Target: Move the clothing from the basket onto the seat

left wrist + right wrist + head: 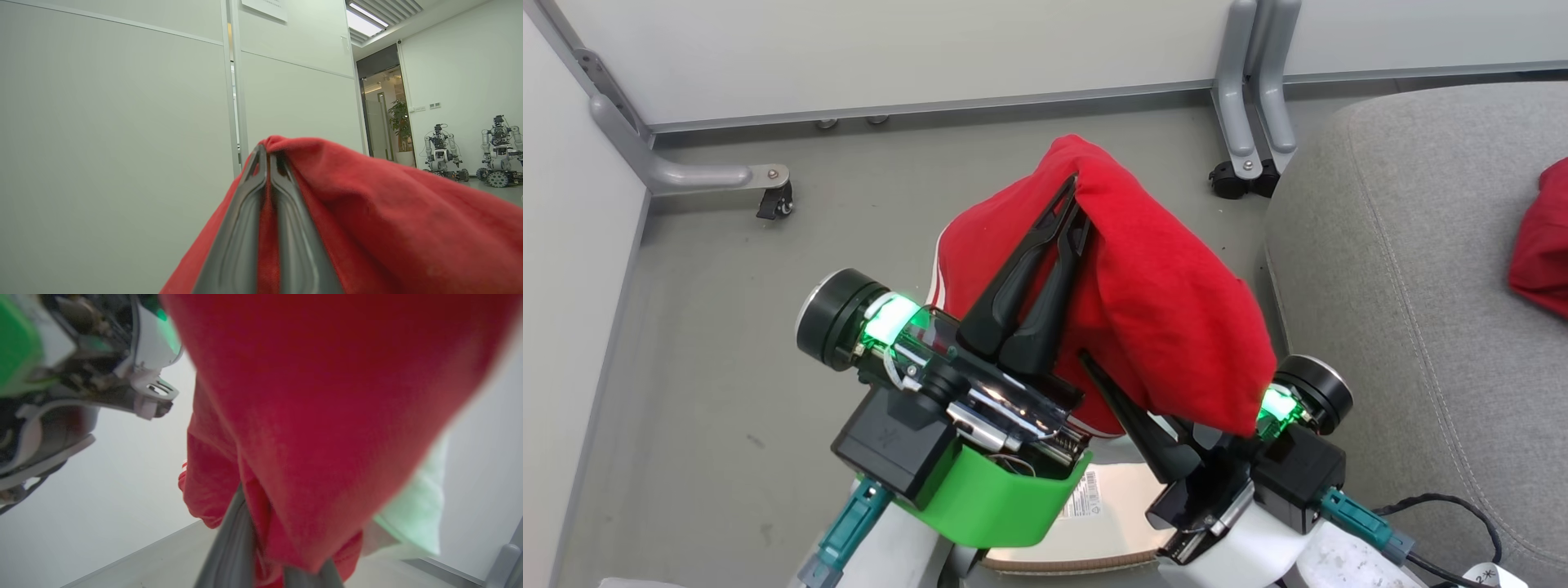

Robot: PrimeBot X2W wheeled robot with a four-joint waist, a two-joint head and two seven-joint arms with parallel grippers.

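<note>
Up front in head view: left gripper (1074, 208) is clenched on a fold of the clothing (1168, 302), fingers pointing up and away, and the red fabric peaks at the tips. Left wrist view agrees: both fingers are pressed together at the tips (267, 149), with a red strip pinched between them and cloth falling off to the right.

The garment hangs from that pinch like a tent. White stripes (938, 286) show on its left edge. Its lower right corner drapes over the right gripper (1098, 367), so one dark finger is visible and the other is under cloth.

Right wrist view is blurry. The fingers sit close together with red fabric bunched between them, tips buried. Reads as clamped on the same garment.

The basket (1119, 514) is low in head view, beneath both wrists. Its cream plastic, barcode label and a bit of brown rim are visible. The held garment is up clear of it.

The seat (1405, 286) is to the right, and the held garment is just beside its rounded corner. Can't tell whether they touch. A second red garment (1539, 245) lies on the seat at the frame's right edge.

Grey floor (727, 367) runs back to a partition foot on a castor (772, 200). Two parked robots (441, 153) show far off in left wrist view.
</note>
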